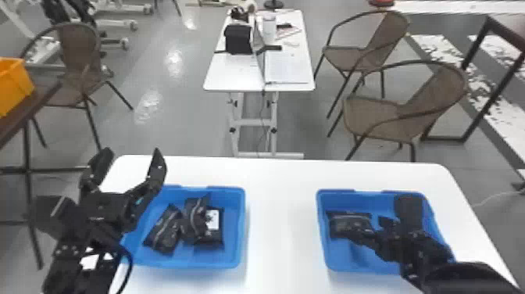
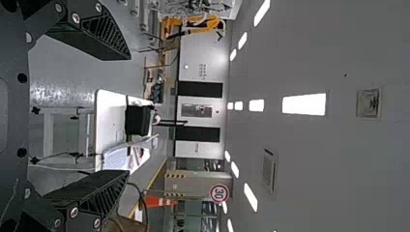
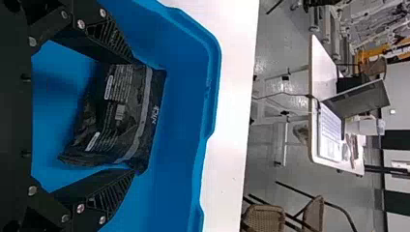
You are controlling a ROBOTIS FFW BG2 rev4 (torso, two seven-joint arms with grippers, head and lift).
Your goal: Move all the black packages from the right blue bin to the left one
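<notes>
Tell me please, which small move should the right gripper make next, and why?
Probably the right gripper should now close gently: its fingers stand wide apart with the black package between them, and this package is in the right blue bin, so it seems ready to grasp.

blk pkg (image 3: 113, 116) w/ grey stripe, blu L bin (image 1: 235, 223), blu R bin (image 1: 353, 262), wht table (image 1: 282, 219), orange crate (image 1: 13, 82)

Our left arm (image 1: 64, 273) black, blocky, pale screws (image 1: 58, 252) dotting bracket (image 1: 70, 247), thin black cable (image 1: 131, 262) curving alongside. Our right arm (image 1: 424, 254) black too, with broad rounded cover (image 1: 465, 276). Our left gripper (image 1: 131, 151) black, small cyan mark (image 1: 138, 201) on it; fingers (image 2: 109, 36) wedge-shaped, slatted, silvery round screws near bases. Our right gripper (image 1: 365, 227): matching slatted wedges, same screws.
</notes>
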